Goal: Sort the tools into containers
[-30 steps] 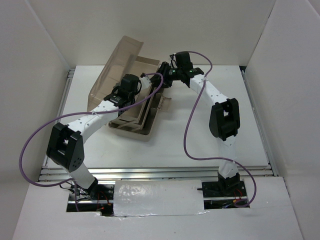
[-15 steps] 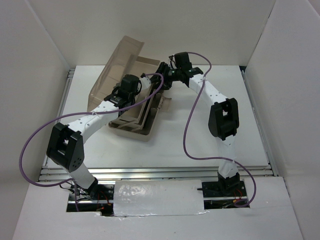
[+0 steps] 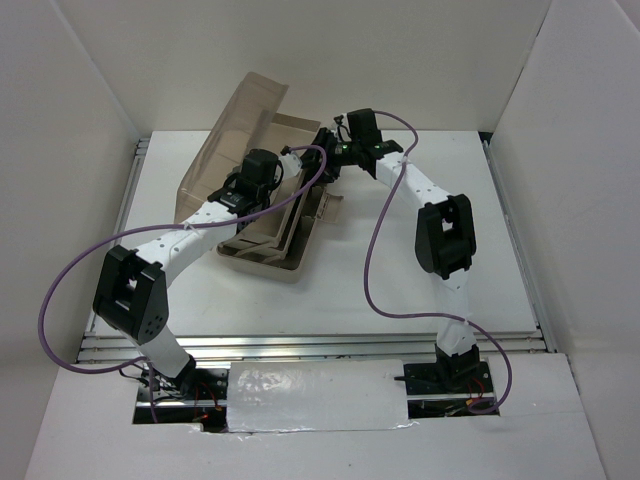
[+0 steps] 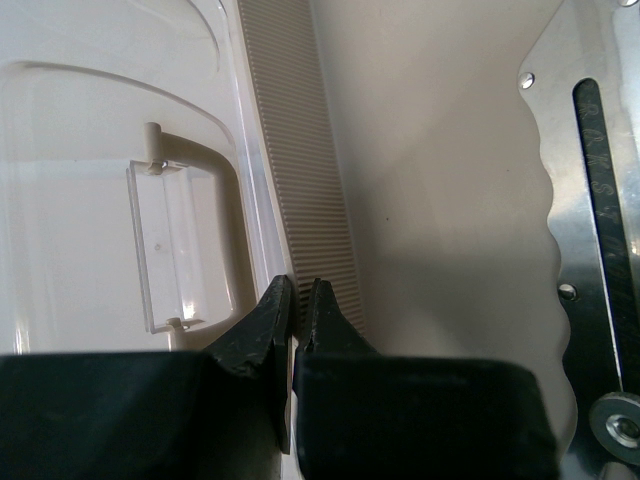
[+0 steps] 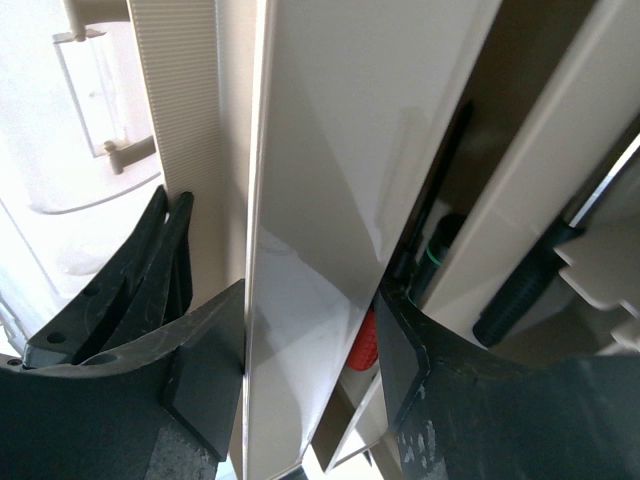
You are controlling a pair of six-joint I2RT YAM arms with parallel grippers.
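Beige toolbox [image 3: 262, 255] sits toward 10 o'clock on the tabletop [image 3: 400, 270], translucent lid [image 3: 235, 120] thrown back toward 11.

Left hand [image 4: 297, 308]: tips together beside the ribbed strip [image 4: 300, 180]. A thin rim may be nipped between them, cannot tell.

Right hand [image 5: 312, 305]: apart, straddling a beige tray wall [image 5: 320, 180]. Pressing it or only flanking it, cannot tell.

At 3 o'clock of that wall lie a green-ringed screwdriver [image 5: 437, 245], a red handle [image 5: 363, 345] and a black-handled screwdriver [image 5: 520, 290]. A silver slotted tool [image 4: 590, 260] rests in the box.

Likely step: shifting the tray. Seat both pads square first, keep the tray level so nothing rolls, and move both hands together without twisting.
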